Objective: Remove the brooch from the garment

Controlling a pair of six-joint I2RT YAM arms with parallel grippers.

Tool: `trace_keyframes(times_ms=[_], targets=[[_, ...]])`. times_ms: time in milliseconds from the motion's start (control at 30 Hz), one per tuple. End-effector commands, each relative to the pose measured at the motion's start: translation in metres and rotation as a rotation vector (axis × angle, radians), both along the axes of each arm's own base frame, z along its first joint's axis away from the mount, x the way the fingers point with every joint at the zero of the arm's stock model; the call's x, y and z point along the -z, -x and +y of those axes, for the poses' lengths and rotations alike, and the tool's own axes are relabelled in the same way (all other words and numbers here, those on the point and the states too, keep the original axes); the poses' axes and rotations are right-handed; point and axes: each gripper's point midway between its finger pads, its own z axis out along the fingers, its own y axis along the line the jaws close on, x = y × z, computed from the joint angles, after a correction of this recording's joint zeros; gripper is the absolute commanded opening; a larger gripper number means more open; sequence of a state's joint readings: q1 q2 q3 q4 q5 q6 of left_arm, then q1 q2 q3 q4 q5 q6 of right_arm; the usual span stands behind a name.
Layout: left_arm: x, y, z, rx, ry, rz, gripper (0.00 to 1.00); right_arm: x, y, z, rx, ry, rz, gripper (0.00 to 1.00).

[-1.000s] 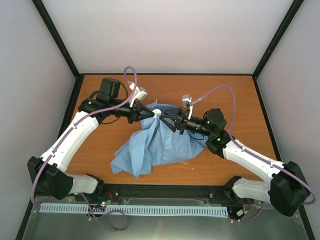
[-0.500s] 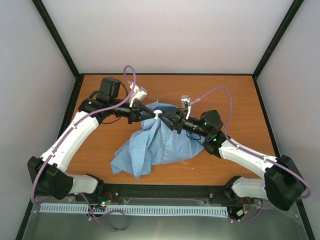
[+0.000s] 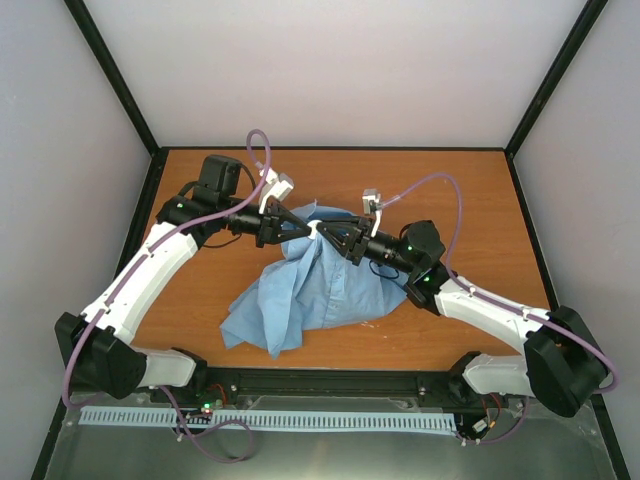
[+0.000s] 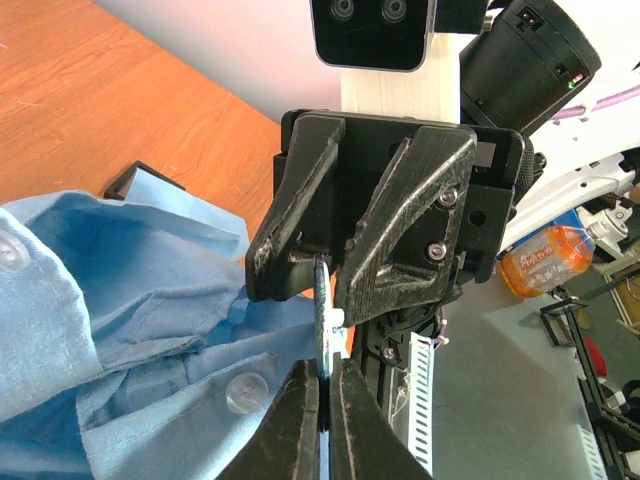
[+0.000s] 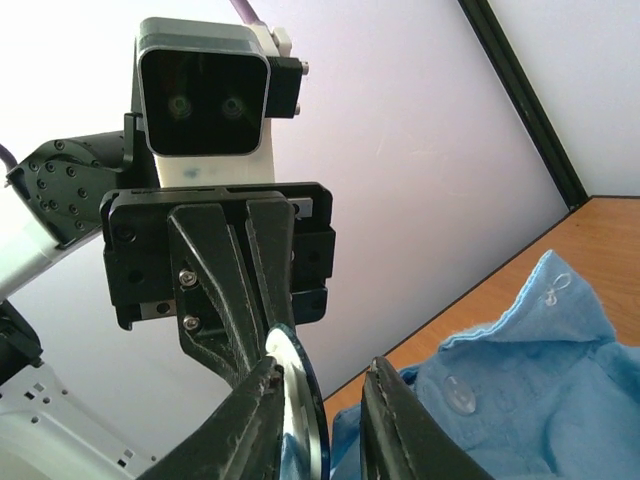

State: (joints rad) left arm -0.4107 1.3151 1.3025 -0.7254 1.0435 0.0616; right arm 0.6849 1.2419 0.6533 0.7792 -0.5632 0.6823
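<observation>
The light blue shirt (image 3: pixel 320 285) lies crumpled on the wooden table, with one peak of cloth pulled up between the arms. My left gripper (image 3: pixel 305 228) is shut on the rim of the brooch (image 4: pixel 322 310), a thin dark blue disc with a white back, seen edge-on. My right gripper (image 3: pixel 327 233) faces it tip to tip. Its jaws are open around the other side of the brooch (image 5: pixel 300 400), and the disc rests against one finger (image 5: pixel 262 385). Shirt cloth and clear buttons hang just below the brooch in both wrist views (image 4: pixel 100 300) (image 5: pixel 520 380).
The orange wooden table (image 3: pixel 200 300) sits inside a black-framed enclosure with pale walls. A black rail (image 3: pixel 330 380) runs along the near edge between the arm bases. Purple cables loop above both wrists.
The right gripper has moved only slightly, and its fingers are still at the brooch. The left arm and the shirt have barely moved.
</observation>
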Motion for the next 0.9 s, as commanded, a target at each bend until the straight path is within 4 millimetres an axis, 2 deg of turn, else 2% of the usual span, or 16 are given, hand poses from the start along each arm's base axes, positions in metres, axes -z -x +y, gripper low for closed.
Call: trace_keyframes(times_ms=[0, 233, 300, 400, 500, 700, 867], targets=[[-0.029, 0.006, -0.005, 0.046, 0.071, -0.027, 0.01, 0.005, -0.004, 0.000, 0.044, 0.000, 0.005, 0.20], [-0.033, 0.008, -0.007, 0.058, 0.092, 0.011, 0.01, 0.014, -0.015, -0.004, 0.135, 0.025, 0.033, 0.18], [-0.034, 0.007, -0.007, 0.057, 0.095, 0.015, 0.01, 0.014, -0.015, -0.004, 0.137, 0.026, 0.037, 0.23], [-0.031, 0.007, -0.006, 0.053, 0.085, 0.005, 0.01, 0.011, -0.009, -0.003, 0.104, 0.013, 0.030, 0.36], [-0.027, 0.005, -0.005, 0.040, 0.065, -0.009, 0.01, 0.006, -0.001, -0.008, 0.087, -0.006, 0.014, 0.41], [-0.025, 0.003, -0.005, 0.038, 0.065, -0.012, 0.01, -0.009, 0.021, -0.009, -0.031, -0.094, 0.002, 0.45], [-0.027, 0.002, -0.006, 0.037, 0.068, -0.013, 0.01, -0.009, 0.020, -0.006, -0.057, -0.127, 0.027, 0.44]])
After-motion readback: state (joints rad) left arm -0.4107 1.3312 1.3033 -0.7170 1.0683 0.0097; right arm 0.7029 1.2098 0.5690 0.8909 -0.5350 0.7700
